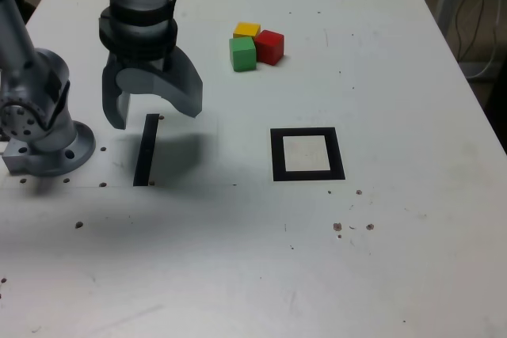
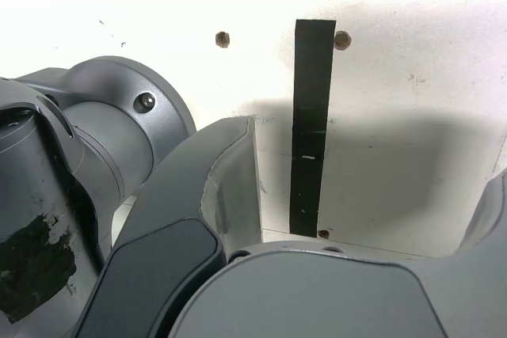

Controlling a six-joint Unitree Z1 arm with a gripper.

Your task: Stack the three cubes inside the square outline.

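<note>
In the exterior view the three cubes sit bunched together on the white table at the back: yellow (image 1: pixel 246 29), red (image 1: pixel 269 46) and green (image 1: pixel 242 54), touching one another. The square outline (image 1: pixel 307 153), thick black with a white centre, lies nearer the front, to the exterior view's right of the arm. My gripper (image 1: pixel 153 112) hangs open above the table at the exterior view's left, over the top end of a straight black strip (image 1: pixel 146 150), with nothing between its fingers. The wrist view shows the spread fingers (image 2: pixel 214 187) and the strip (image 2: pixel 310 124), no cube.
The arm's grey base (image 1: pixel 40 132) is bolted at the exterior view's left edge. Small screw holes and specks dot the table (image 1: pixel 380 259). Cables hang past the table's far right edge (image 1: pixel 479 37).
</note>
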